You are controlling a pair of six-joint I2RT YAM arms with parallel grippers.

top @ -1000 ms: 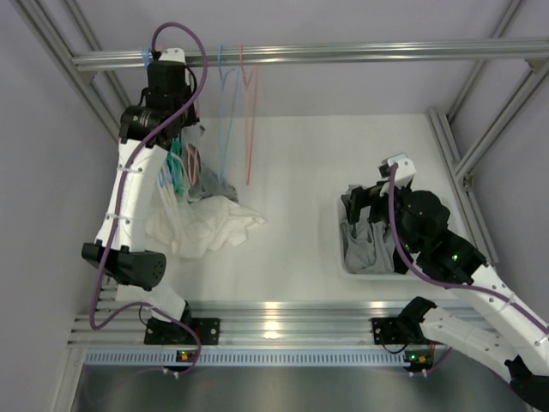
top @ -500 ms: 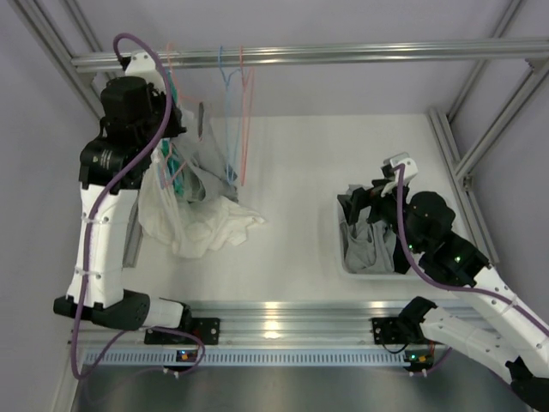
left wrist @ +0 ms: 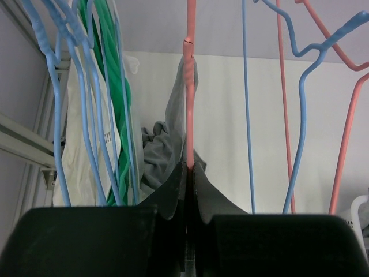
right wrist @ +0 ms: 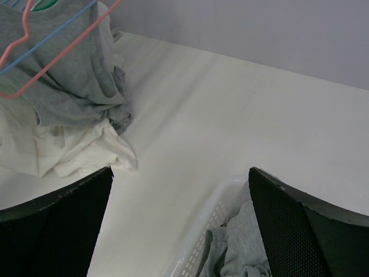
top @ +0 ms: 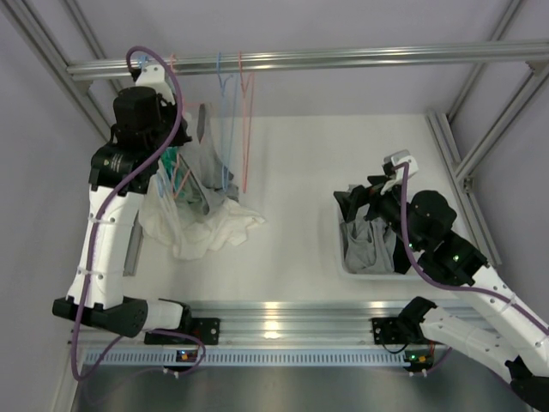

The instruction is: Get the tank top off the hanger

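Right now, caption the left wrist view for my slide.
Left gripper shut on a pink hanger carrying a gray tank top.

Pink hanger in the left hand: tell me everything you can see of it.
The pink hanger is a thin rod, plastic by its look, with a small seam near the top. In the left wrist view it runs upright, its lower part pinched between the shut fingers of the left hand. A gray tank top drapes against its left side.

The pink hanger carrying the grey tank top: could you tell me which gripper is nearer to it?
Left. The left gripper is shut on the pink hanger itself; the right gripper hangs open over the white bin, far off to the side.
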